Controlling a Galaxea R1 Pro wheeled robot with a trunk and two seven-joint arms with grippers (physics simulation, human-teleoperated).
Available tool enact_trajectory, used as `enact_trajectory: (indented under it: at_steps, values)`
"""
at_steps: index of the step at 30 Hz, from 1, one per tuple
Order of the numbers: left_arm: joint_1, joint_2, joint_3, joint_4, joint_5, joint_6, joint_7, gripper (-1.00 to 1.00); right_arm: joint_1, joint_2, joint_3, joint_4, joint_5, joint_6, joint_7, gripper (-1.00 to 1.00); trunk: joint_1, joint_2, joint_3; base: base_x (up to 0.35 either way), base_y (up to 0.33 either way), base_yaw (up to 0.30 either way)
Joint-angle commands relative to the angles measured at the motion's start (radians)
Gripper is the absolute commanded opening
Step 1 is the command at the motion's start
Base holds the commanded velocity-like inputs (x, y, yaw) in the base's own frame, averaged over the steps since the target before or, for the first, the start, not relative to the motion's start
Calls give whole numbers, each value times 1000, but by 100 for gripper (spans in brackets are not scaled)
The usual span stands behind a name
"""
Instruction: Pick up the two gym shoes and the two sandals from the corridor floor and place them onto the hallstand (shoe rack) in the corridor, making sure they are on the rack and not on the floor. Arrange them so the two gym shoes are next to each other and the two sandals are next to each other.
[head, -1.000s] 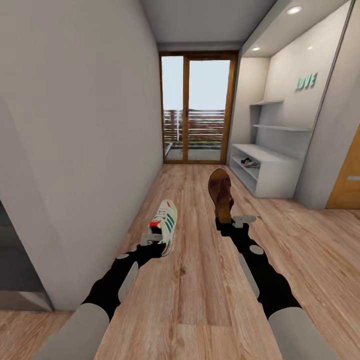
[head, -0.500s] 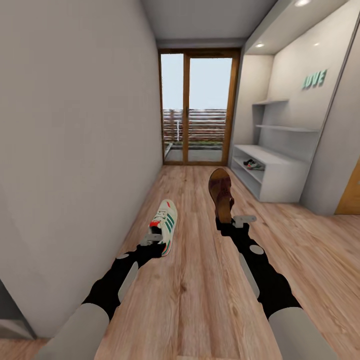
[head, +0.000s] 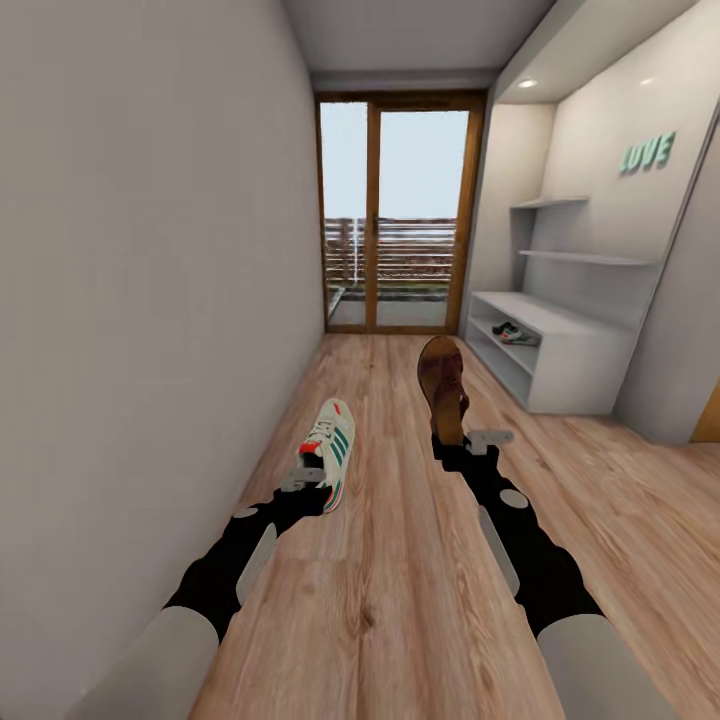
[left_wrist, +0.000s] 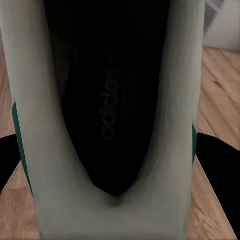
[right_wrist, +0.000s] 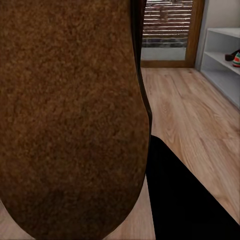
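My left gripper (head: 312, 482) is shut on the heel of a white gym shoe (head: 329, 449) with green stripes, held above the corridor floor (head: 400, 600); its dark insole (left_wrist: 107, 100) faces the left wrist camera. A brown sandal (head: 442, 389) stands toe-up in my right gripper (head: 462, 441), which is shut on it; its tan footbed (right_wrist: 70, 115) sits close before the right wrist camera. The light-grey hallstand (head: 560, 345) stands at the right wall ahead, with another gym shoe (head: 517, 333) on its upper shelf level, seen also as the shoe (right_wrist: 234, 56) in the right wrist view.
A plain wall (head: 150, 300) runs close along the left. A wood-framed glass door (head: 400, 215) closes the corridor's far end. Grey stepped wall shelves (head: 580, 255) hang above the rack. Open plank floor lies between me and the rack.
The whole view has shifted: the rack and door look nearer and the dark opening at the left has passed out of view. Both arms and held shoes keep their pose.
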Motion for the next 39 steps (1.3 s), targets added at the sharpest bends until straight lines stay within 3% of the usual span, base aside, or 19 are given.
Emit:
enact_trajectory:
  at_steps: [1,39]
  values:
    - [0,0,0,-1,11,7,0,-100,0,0,0,-2,-8,6,-1,-100,0,0,-1,347,0,0]
    - [0,0,0,-2,11,7,0,-100,0,0,2,1,-5,6,-1,-100,0,0,-1,346,0,0]
